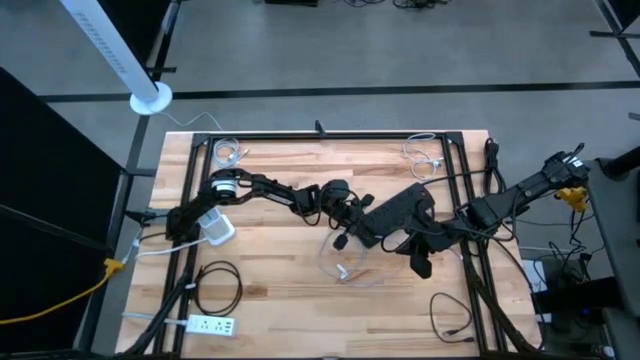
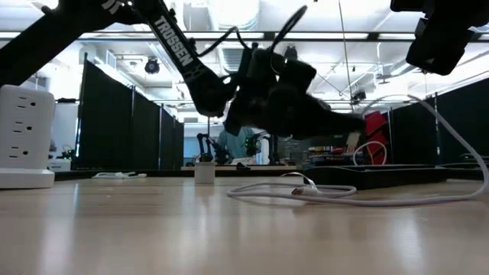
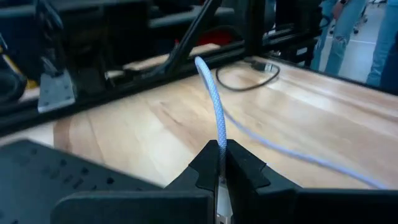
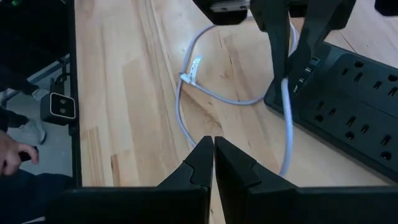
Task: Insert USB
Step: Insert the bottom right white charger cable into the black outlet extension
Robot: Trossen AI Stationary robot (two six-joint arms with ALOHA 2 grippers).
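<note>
Left jaws [image 3: 217, 180] gripping white cable [image 3: 214, 106], holding plug end against black power strip [image 4: 348, 106] at centre; right jaws [image 4: 213, 163] closed empty, hovering at four o'clock.
</note>
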